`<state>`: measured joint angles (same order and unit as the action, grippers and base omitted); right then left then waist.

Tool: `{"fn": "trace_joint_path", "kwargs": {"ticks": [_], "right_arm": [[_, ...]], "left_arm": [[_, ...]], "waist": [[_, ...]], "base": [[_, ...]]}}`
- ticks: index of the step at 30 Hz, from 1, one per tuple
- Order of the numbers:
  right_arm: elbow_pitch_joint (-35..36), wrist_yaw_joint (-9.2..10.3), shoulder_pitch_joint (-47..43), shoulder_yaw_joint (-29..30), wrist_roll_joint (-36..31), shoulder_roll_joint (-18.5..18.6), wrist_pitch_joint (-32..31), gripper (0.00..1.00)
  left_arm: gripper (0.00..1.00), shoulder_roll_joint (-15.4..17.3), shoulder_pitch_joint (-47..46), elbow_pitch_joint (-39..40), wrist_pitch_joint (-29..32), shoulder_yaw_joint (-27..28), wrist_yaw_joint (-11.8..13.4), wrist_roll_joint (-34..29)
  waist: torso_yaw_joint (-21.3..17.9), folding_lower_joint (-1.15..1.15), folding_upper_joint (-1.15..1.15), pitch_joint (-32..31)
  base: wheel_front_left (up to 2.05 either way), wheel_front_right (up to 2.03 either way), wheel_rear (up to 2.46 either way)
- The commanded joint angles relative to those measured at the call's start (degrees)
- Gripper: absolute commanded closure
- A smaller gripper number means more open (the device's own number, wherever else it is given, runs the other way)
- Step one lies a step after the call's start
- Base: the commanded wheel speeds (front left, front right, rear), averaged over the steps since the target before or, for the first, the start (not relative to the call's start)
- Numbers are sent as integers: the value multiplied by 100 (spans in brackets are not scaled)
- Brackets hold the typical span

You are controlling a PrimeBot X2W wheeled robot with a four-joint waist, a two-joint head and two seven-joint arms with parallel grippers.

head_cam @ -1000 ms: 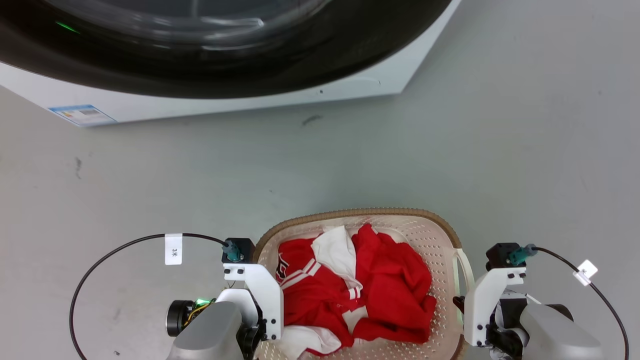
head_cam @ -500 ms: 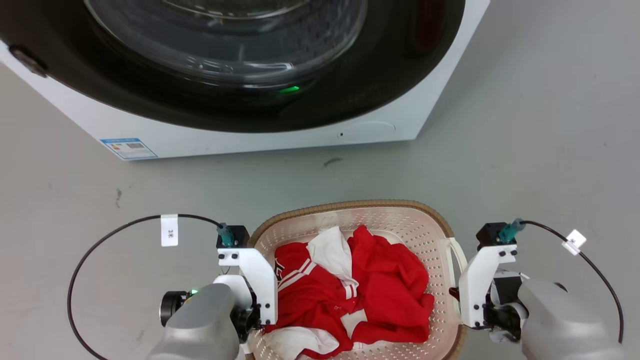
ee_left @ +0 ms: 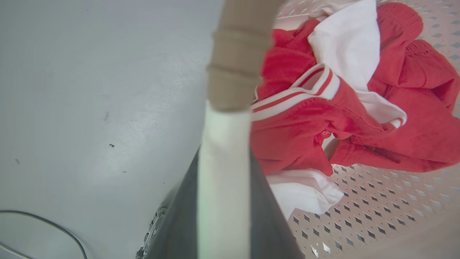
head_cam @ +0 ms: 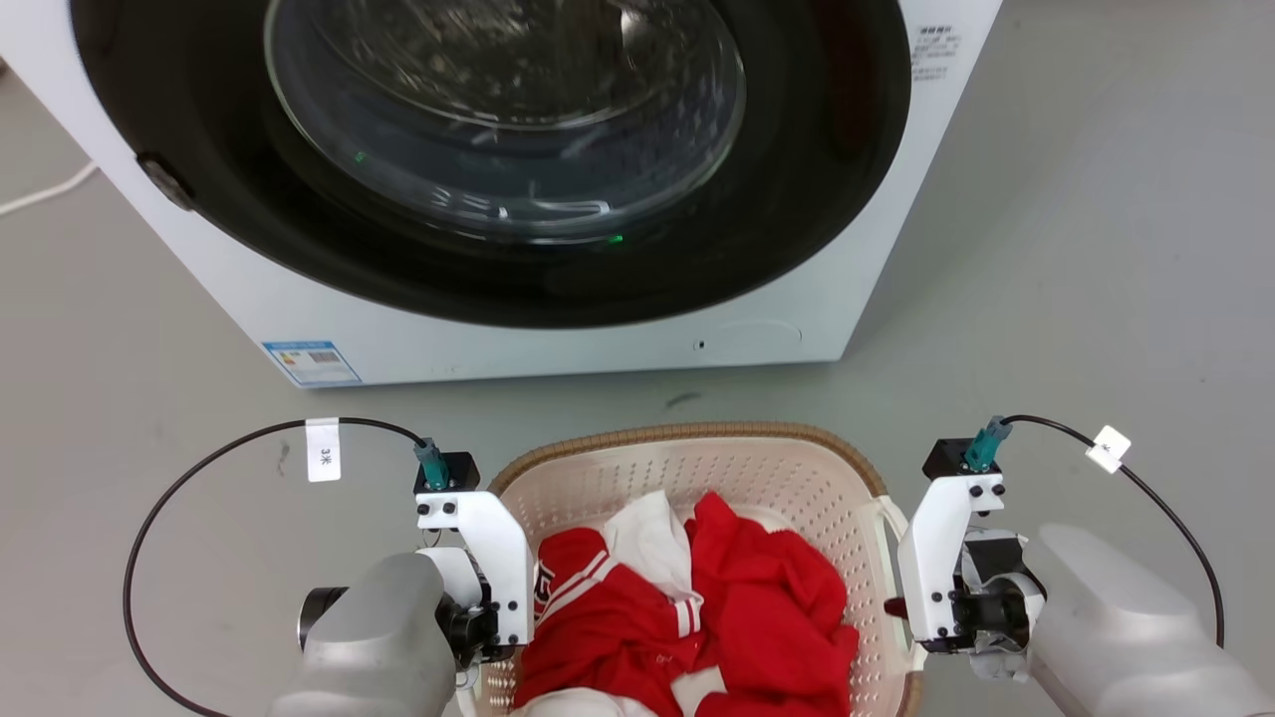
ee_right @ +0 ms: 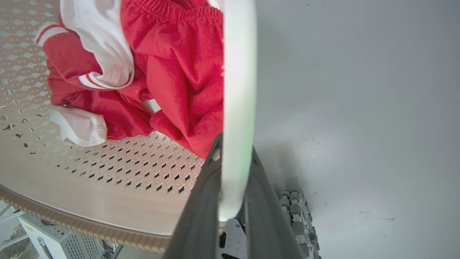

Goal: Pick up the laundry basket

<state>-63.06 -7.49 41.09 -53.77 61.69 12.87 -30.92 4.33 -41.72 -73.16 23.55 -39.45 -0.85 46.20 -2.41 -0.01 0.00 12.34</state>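
The laundry basket (head_cam: 687,435), cream-pink with a brown braided rim, sits at the bottom middle of the head view between my two arms. Red and white clothes (head_cam: 717,607) lie crumpled in it. My left gripper (head_cam: 480,637) is at the basket's left side and my right gripper (head_cam: 899,607) at its right side. In the left wrist view, the left gripper (ee_left: 223,169) is shut on a white loop handle (ee_left: 222,136) under the brown rim (ee_left: 237,54). In the right wrist view, the right gripper (ee_right: 234,154) is shut on the other white handle (ee_right: 238,90).
A white washing machine (head_cam: 558,334) with a round dark glass door (head_cam: 508,110) stands just beyond the basket. Grey floor (head_cam: 1096,249) spreads to its right and left. A white cable (head_cam: 40,189) lies at the far left. My base and a wheel (ee_right: 298,216) show below the basket.
The head camera has moved, so more of the washing machine's door shows and the basket sits lower in the picture. Both grippers stay shut on the handles.
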Motion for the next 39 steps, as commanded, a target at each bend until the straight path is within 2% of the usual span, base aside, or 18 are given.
{"fn": "trace_joint_path", "kwargs": {"ticks": [1, 8, 15, 26, 39], "right_arm": [[-1, 0, 135, -10, 83, -27, -110, 100], [-129, 0, 207, -128, 263, -107, -713, 100], [-340, 0, 285, -221, 308, -244, -1006, 100], [-724, 0, 82, -270, 376, -407, -1145, 100], [-869, 1, -31, -315, 391, -544, -1098, 100]], "left_arm": [[100, 9, -78, 0, 49, -25, -54, 0], [100, 85, -21, -26, 262, 8, -132, 108], [100, 122, 92, -42, 422, -31, -203, 134], [100, 80, 242, -50, 640, -93, -291, 192], [100, 91, 432, -57, 860, -163, -301, 250]], "waist": [[45, 1, 0, -138], [107, 1, 0, -558], [31, 1, 0, -915], [-82, 1, 0, -1335], [-90, 1, 0, -1552]], "base": [[0, 0, 0], [0, 0, 0], [0, 0, 0], [0, 0, 0], [0, 0, 0]]}}
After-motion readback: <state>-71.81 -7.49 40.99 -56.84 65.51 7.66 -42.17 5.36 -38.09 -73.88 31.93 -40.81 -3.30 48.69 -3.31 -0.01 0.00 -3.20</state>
